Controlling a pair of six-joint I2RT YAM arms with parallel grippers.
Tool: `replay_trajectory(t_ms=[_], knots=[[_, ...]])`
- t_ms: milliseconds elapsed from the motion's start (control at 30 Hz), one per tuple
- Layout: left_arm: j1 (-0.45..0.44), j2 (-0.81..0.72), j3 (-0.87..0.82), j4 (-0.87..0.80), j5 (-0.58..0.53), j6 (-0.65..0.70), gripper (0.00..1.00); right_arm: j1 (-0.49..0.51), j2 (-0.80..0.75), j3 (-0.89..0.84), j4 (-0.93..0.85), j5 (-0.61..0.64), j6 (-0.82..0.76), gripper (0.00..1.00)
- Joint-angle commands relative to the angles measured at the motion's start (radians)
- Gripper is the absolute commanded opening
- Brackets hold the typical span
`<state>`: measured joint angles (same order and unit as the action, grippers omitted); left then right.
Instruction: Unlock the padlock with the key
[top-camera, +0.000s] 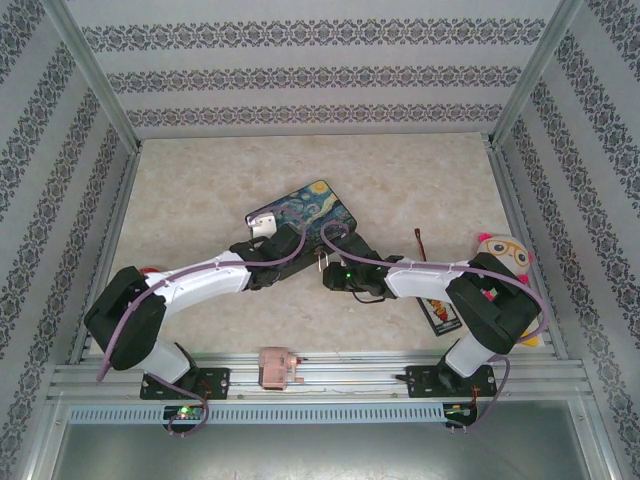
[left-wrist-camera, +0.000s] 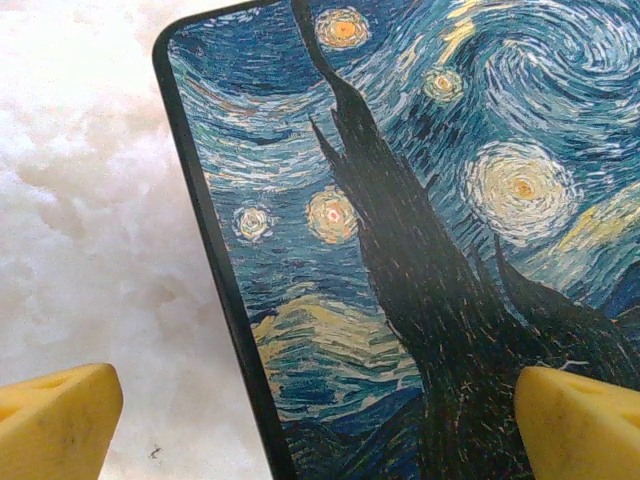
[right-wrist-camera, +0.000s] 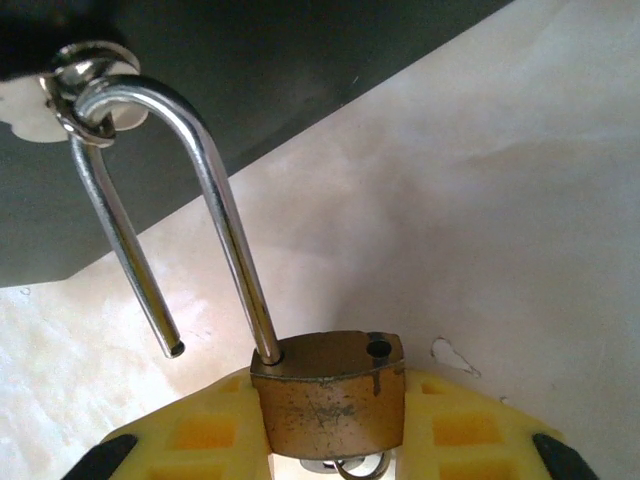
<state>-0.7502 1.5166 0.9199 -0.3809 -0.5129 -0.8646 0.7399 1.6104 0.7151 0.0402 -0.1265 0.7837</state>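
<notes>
In the right wrist view the brass padlock (right-wrist-camera: 335, 400) is clamped by its body between the yellow fingers of my right gripper (right-wrist-camera: 333, 430), which is shut on it. Its silver shackle (right-wrist-camera: 225, 230) stands open: one leg is out of the body, and the bend hooks through a metal ring (right-wrist-camera: 90, 75) on the dark box (right-wrist-camera: 300, 60). A small grey metal piece with a wire loop (right-wrist-camera: 352, 466) pokes out under the body and looks like the key's head. My left gripper (left-wrist-camera: 320, 425) is open, its fingertips (left-wrist-camera: 55, 420) straddling the painted box's edge (left-wrist-camera: 215, 260).
From above, the starry-night box (top-camera: 305, 205) lies mid-table with both grippers (top-camera: 268, 240) (top-camera: 328, 270) at its near edge. A plush doll with glasses (top-camera: 505, 255), a thin red stick (top-camera: 420, 243) and a dark card (top-camera: 440, 312) sit to the right. A pink object (top-camera: 278, 367) rests on the front rail.
</notes>
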Motion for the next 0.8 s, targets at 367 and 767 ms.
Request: replay_trajectory(t_ms=[367,767], knots=[[0.015,0.004,-0.039,-0.064,0.009,-0.008,0.99,-0.037,-0.027,-0.025,0.164,-0.038,0.099,0.0],[0.021,-0.008,-0.058,-0.05,0.013,0.0,0.99,-0.051,-0.02,-0.031,0.205,-0.043,0.142,0.0]])
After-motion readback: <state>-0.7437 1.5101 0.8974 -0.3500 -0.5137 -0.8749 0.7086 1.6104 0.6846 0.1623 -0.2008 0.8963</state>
